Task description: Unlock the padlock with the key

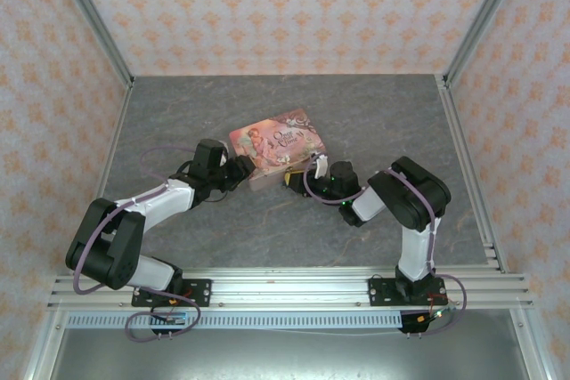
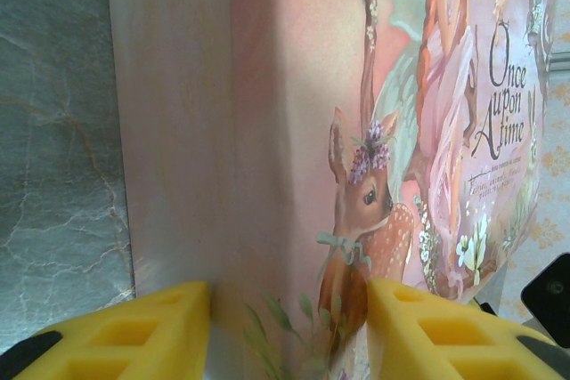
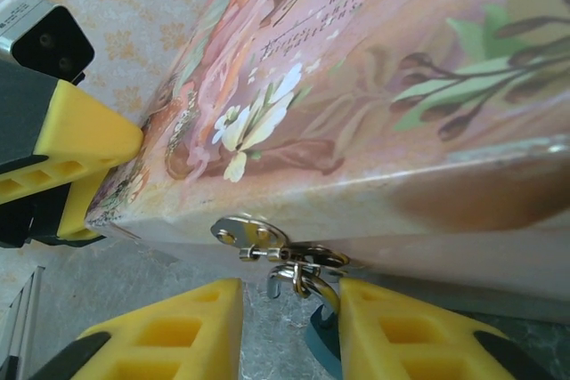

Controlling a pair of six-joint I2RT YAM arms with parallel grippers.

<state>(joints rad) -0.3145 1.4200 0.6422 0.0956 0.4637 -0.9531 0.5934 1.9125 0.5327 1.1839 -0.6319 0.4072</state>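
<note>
Marbled table [image 2: 53,131]: left gripper [image 2: 287,300] pinches tin [image 2: 267,86]; right gripper [image 3: 291,295] straddles shackle-up padlock [image 3: 321,344], grip unclear.

Right wrist cam. Pink illustrated tin [image 3: 374,86] fills 12 to 3 o'clock, tilted, with its lower edge running across mid-frame. Silver hasp plate [image 3: 248,232] sits on that edge, and a thin shackle [image 3: 297,280] hangs from it toward 6 o'clock. Teal padlock [image 3: 321,344] body is partly hidden behind the 5 o'clock finger. Right gripper [image 3: 290,309] jaws stand apart, with the shackle in the gap, clear of the 7 o'clock finger. Left gripper finger [image 3: 85,153] touches the tin's corner at 9 o'clock. Grey marbled table [image 3: 267,353] lies beneath.
</note>
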